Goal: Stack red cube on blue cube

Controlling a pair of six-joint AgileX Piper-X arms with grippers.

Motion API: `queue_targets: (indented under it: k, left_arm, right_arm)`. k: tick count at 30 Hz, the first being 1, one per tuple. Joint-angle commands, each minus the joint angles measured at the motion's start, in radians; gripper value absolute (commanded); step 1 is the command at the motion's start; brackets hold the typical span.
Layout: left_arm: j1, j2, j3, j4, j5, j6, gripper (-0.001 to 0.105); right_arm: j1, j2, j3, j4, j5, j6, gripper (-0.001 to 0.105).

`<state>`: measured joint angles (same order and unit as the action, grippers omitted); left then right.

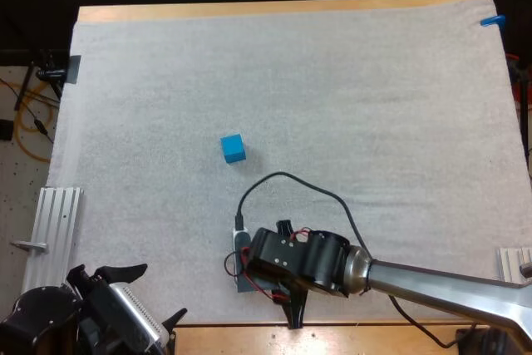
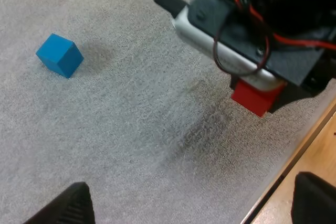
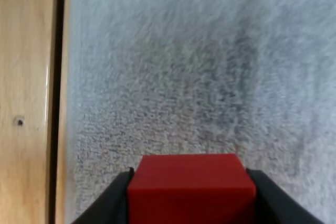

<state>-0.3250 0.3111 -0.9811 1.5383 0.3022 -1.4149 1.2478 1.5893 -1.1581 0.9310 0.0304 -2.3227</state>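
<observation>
Two cubes lie well apart. The blue cube (image 1: 233,148) sits flat on the white mat (image 1: 374,106), a little left of the tabletop's (image 1: 249,10) middle and far from every edge. Bare mat lies open all round it, and the far half and the right side of the mat are open too.

The red cube (image 2: 257,97) is close to the tabletop's near edge, about midway along it. It is gripped by the right claw (image 1: 290,276), whose black fingers (image 3: 113,203) press on it from both sides. The right wrist view shows the mat's near border and the strip of bare wood just beside the cube. A shadow lies on the mat by the cube, and the cube is held clear of the mat.

The left claw (image 1: 154,295) hangs over the near left corner. Its fingers (image 2: 68,205) stand wide apart and hold nothing. It is turned toward the right claw, with the blue cube farther off. Nothing stands on the mat between the two cubes.

A ribbed metal rail (image 1: 54,230) lies along the left edge beyond the mat, and a second rail (image 1: 515,259) shows at the right edge.

Both cubes are equal-sided. The blue cube's sides are turned slightly off the mat's edges. The red cube sits square between the fingers, one flat face toward the wrist.
</observation>
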Motion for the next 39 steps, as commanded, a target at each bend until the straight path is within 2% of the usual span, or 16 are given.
queue_targets:
  k: [1, 6, 11, 14, 16, 19, 29, 39]
  left_arm:
    - [-0.003, 0.002, -0.006, 0.006, 0.008, 0.002, 0.074]
    - [-0.001, 0.002, -0.006, 0.004, 0.008, -0.009, 0.074]
    - [-0.001, 0.002, -0.006, -0.043, 0.0, -0.084, 0.074]
    - [-0.001, 0.002, -0.006, -0.084, -0.045, -0.101, 0.074]
    - [-0.001, 0.002, -0.003, -0.126, -0.112, -0.114, 0.074]
    - [-0.001, 0.01, 0.001, -0.168, -0.164, -0.123, 0.074]
    - [-0.001, 0.172, 0.001, -0.251, -0.165, -0.159, 0.074]
    - [-0.001, 0.198, 0.001, -0.319, -0.194, -0.159, 0.074]
  right_arm:
    - [-0.012, -0.013, -0.025, 0.034, 0.008, 0.021, 0.023]
    - [-0.074, -0.013, -0.104, 0.039, 0.011, 0.109, 0.023]
    - [-0.154, -0.005, -0.185, 0.031, 0.011, 0.151, 0.023]
    - [-0.188, 0.019, -0.239, 0.022, 0.011, 0.15, 0.023]
    - [-0.208, 0.053, -0.293, 0.014, 0.011, 0.15, 0.023]
    - [-0.219, 0.111, -0.363, 0.014, 0.016, 0.15, 0.023]
    - [-0.284, 0.31, -0.603, 0.016, 0.038, 0.154, 0.023]
    - [-0.357, 0.461, -0.74, 0.0, -0.022, 0.254, 0.023]
